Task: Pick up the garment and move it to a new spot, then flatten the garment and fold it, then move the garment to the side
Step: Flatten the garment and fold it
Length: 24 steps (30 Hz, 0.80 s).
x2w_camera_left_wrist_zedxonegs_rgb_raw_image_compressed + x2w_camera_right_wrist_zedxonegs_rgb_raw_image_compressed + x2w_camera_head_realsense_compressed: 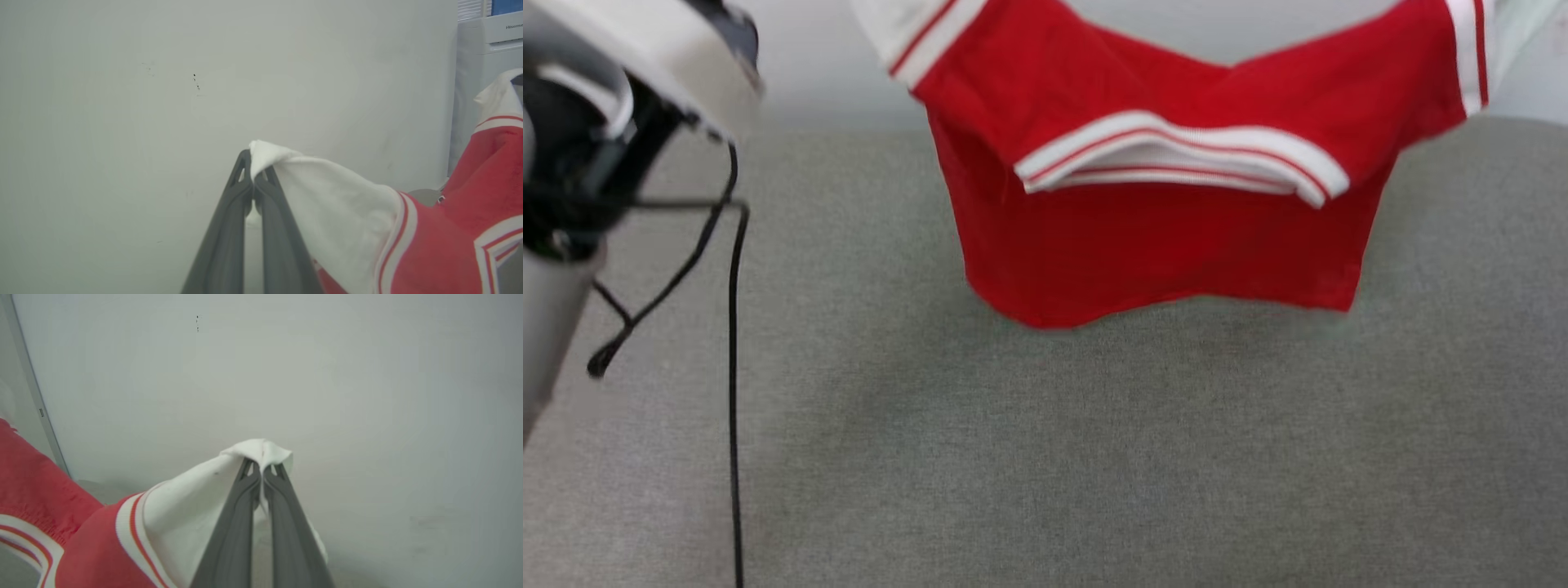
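Note:
The garment [1160, 245], a red T-shirt with white sleeves and striped neckline trim, hangs in the air across the top of the head view, its hem just above the grey cushion. Both white sleeves run up past that view's top edge. In the left wrist view my left gripper [254, 173] is shut on the tip of one white sleeve [339, 212]. In the right wrist view my right gripper [261, 471] is shut on the tip of the other white sleeve [188, 510]. The shirt's red body [482, 188] sags between the two grips.
A grey fabric cushion surface [1045, 457] spreads below the shirt. My pale arm housing [621, 90] with loose black cables [734, 343] fills the head view's upper left. A plain pale wall [163, 102] lies behind; a white appliance [490, 53] stands at the left wrist view's right.

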### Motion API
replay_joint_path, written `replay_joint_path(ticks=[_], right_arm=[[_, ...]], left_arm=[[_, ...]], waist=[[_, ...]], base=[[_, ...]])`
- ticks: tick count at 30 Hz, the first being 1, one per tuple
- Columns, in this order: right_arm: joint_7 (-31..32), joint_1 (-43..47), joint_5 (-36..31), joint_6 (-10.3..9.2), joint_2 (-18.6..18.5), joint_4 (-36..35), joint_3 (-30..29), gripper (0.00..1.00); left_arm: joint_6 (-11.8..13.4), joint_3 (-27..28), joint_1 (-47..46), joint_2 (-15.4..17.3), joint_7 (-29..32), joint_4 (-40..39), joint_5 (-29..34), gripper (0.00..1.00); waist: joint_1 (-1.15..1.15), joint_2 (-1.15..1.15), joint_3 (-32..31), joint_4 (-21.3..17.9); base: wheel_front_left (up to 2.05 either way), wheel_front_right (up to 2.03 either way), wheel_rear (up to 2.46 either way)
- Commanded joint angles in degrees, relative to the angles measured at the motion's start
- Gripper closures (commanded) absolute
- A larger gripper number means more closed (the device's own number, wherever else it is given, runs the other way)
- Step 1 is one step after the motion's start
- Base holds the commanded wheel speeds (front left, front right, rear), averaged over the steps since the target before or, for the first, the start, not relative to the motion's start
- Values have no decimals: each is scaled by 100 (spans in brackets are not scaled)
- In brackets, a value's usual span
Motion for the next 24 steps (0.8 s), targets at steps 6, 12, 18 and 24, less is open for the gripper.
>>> replay_joint_path(ticks=[6, 12, 18, 24], right_arm=[[-138, -1678, -514, -4, 217, 1046, 362, 100], [-378, -2696, -813, -3, 323, 1801, 518, 100], [-692, -3603, -1110, -4, 390, 2602, 596, 100], [-1063, -4067, -1302, -4, 454, 3317, 637, 100]], left_arm=[[-251, 11, -1480, -413, -54, 1181, 173, 100], [-351, 136, -2358, -582, -218, 1939, 235, 100], [-466, 158, -3132, -709, -482, 2730, 305, 100], [-570, 126, -3446, -744, -821, 3388, 253, 100]], waist=[[0, 0, 845, -41], [0, 0, 1276, -46], [0, 0, 1715, -42], [0, 0, 1991, -20]], base=[[0, 0, 0], [0, 0, 0], [0, 0, 0], [0, 0, 0]])
